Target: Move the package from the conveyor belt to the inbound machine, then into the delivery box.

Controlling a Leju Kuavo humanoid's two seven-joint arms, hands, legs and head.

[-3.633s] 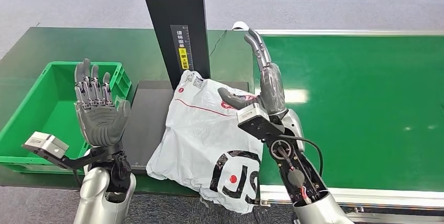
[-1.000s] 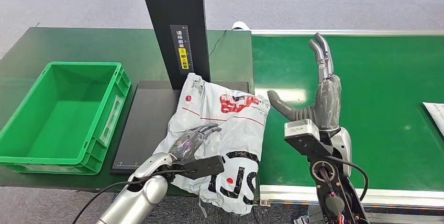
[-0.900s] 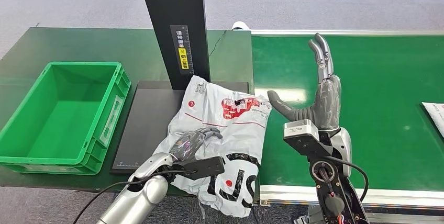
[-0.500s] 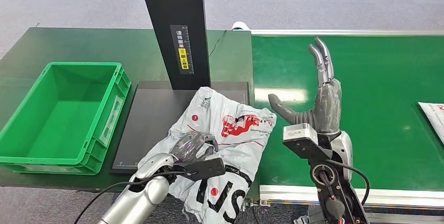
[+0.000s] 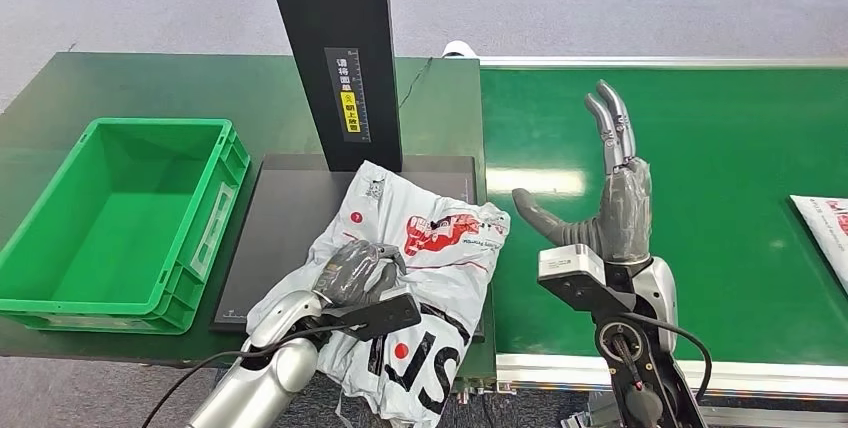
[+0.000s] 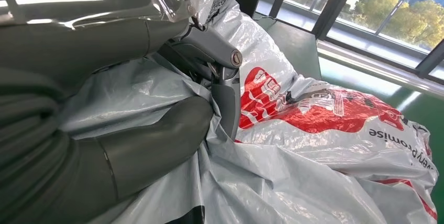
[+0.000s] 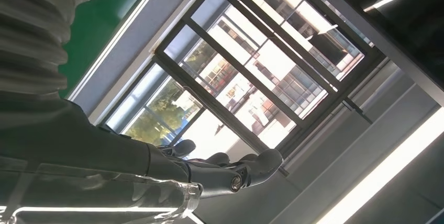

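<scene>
Package (image 5: 420, 278) is lying on the inbound machine (image 5: 290, 228), my left hand (image 5: 357, 271) bunching its film. My right hand (image 5: 610, 210) is hovering spread, holding nothing. I'm fearing slippery film sliding free near the delivery box (image 5: 60, 293).

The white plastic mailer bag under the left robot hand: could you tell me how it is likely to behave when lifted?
The crinkled white plastic mailer bag will probably sag and drape, since it already droops over the table edge. Its glossy film looks slippery, so the left robot hand, bunching a fold, may lose it.

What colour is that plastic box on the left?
The box is bright green all over, seen best in the head view.
</scene>
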